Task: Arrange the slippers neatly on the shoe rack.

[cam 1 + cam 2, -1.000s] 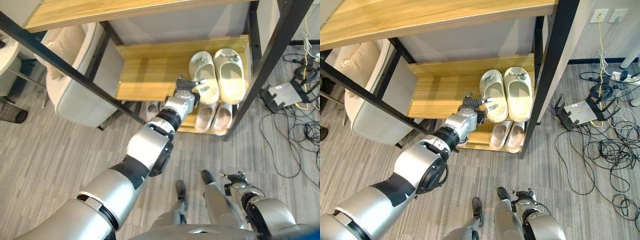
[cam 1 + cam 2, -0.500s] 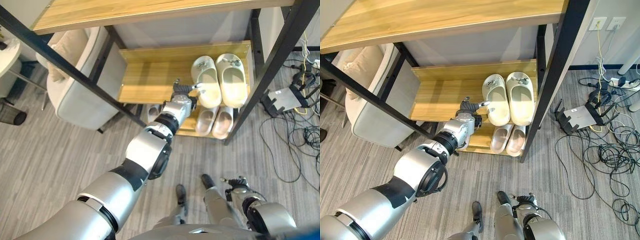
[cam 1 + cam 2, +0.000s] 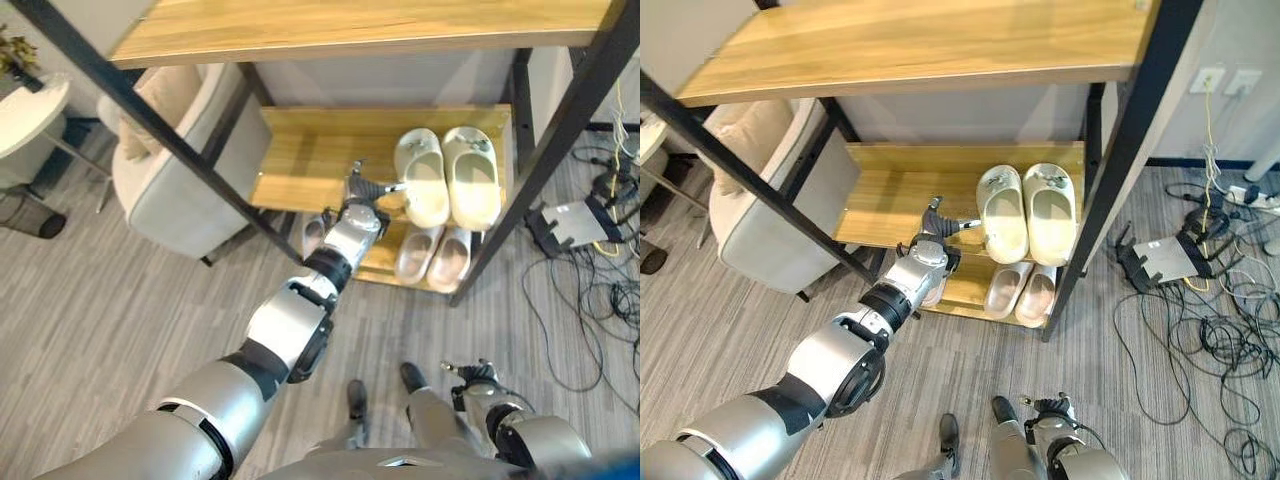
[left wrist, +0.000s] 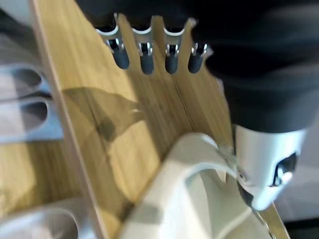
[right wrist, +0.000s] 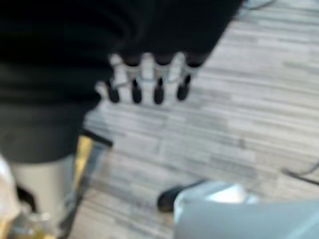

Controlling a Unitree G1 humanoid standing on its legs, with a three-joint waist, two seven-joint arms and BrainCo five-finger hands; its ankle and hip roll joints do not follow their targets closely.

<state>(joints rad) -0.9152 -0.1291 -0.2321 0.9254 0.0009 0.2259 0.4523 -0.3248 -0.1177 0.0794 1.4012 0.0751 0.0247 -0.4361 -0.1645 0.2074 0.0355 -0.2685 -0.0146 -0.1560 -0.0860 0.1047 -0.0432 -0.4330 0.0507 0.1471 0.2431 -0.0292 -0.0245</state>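
A pair of cream slippers [image 3: 423, 190] [image 3: 473, 178] lies side by side at the right end of the shoe rack's middle shelf [image 3: 310, 160], toes pointing to the back. My left hand [image 3: 362, 190] hovers over that shelf, just left of the left slipper's [image 4: 189, 199] heel. Its fingers [image 4: 144, 55] are straight and open, with the thumb [image 4: 259, 164] close by the heel rim. My right hand [image 3: 470, 378] hangs low over the floor, fingers [image 5: 149, 84] relaxed and holding nothing.
A smaller pale pair [image 3: 432, 256] and a grey pair [image 3: 313, 232] lie on the bottom shelf. A black post [image 3: 540, 170] frames the rack's right side. A pale armchair [image 3: 180, 190] stands to the left. A router and tangled cables [image 3: 570, 215] cover the floor to the right.
The camera has shifted, showing more of the top shelf. My left hand has eased back to the left, off the left slipper's heel. The cream pair stays put.
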